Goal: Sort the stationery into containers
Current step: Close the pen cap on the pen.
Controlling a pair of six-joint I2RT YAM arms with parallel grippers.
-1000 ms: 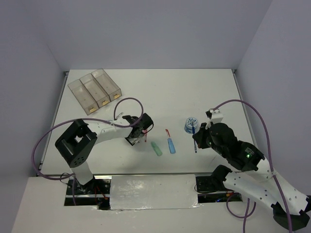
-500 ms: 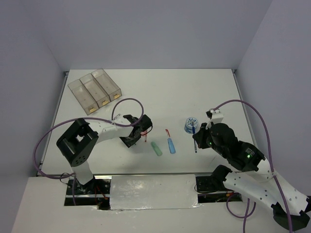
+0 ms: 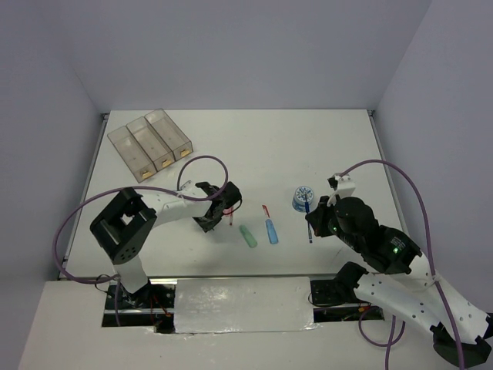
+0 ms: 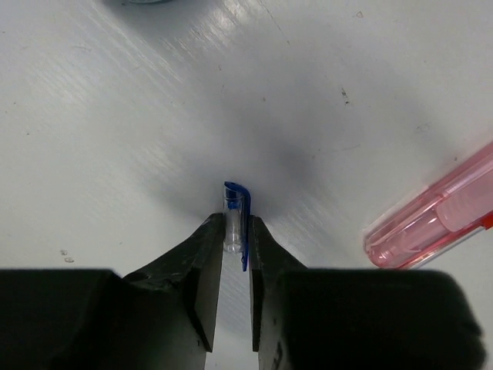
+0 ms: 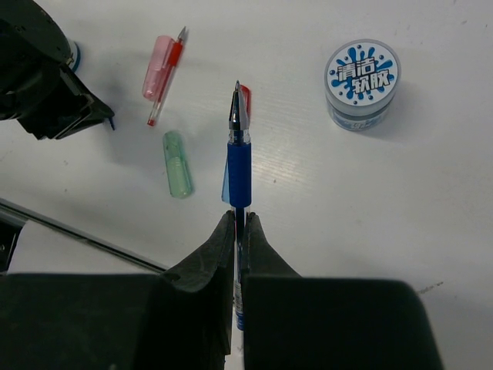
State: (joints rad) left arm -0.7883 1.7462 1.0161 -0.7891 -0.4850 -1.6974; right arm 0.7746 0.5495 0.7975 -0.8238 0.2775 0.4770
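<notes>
My left gripper (image 3: 219,208) (image 4: 236,231) is closing on a blue pen (image 4: 234,210) cap, close above the table. A pink bar (image 4: 431,225) (image 5: 159,66) with a red pen (image 3: 230,219) lies just to its right. My right gripper (image 3: 314,220) (image 5: 239,220) is shut on a blue pen (image 5: 239,158) (image 3: 310,228), held above the table. A green bar (image 3: 248,236) (image 5: 177,163), a blue bar (image 3: 271,231) and a red pen (image 3: 265,211) cap lie between the arms. A blue-white lidded jar (image 3: 302,198) (image 5: 362,73) stands by the right gripper. The three clear containers (image 3: 150,142) are at the far left.
A second jar peeks out beside the left gripper in the right wrist view. The left arm's purple cable (image 3: 202,162) loops over the table between the containers and the gripper. The table's near edge (image 5: 77,235) runs below the green bar.
My left gripper has shifted slightly to the left. The right arm and its pen have barely moved.
</notes>
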